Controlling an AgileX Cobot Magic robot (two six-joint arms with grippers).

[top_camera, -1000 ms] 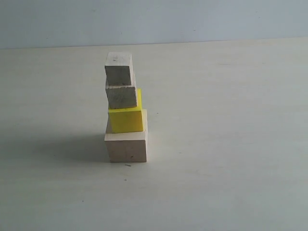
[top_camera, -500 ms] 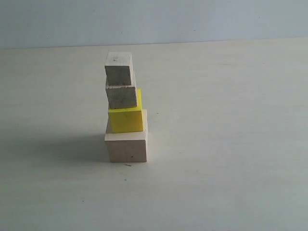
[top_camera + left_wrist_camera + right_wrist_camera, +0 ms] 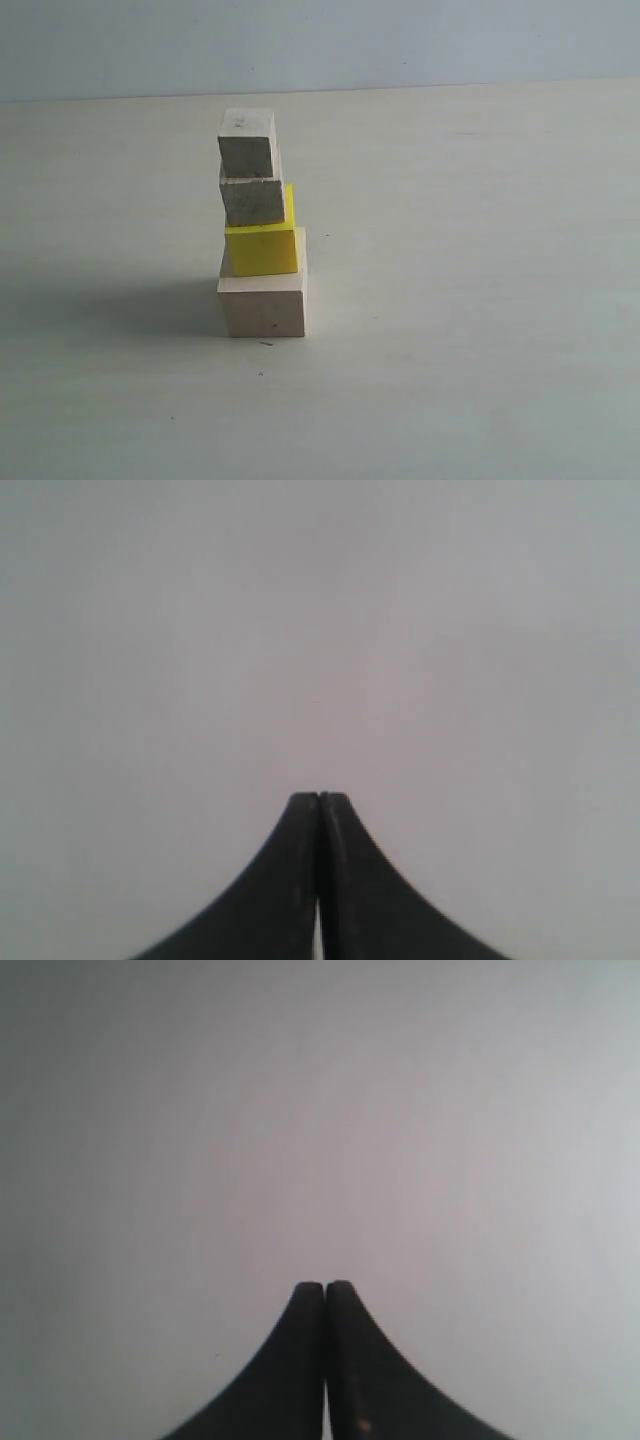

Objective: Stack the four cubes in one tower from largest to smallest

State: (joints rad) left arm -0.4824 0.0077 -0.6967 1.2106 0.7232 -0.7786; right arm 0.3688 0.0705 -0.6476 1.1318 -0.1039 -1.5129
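The tower stands left of centre in the exterior view. Its base is the large pale wood cube (image 3: 263, 307), with the bright yellow cube (image 3: 262, 248) on it. The smaller bare wood cube (image 3: 252, 200) rests on the yellow one, and the smallest bare wood cube (image 3: 246, 143) sits on top, shifted slightly left. No arm shows in the exterior view. My left gripper (image 3: 319, 798) is shut with nothing in it, over a bare pale surface. My right gripper (image 3: 325, 1287) is likewise shut and empty, and no cube shows in either wrist view.
The pale table (image 3: 470, 300) stretches all round the tower to a light wall (image 3: 400, 40) at the back. The tower throws a soft shadow (image 3: 120, 305) to its left.
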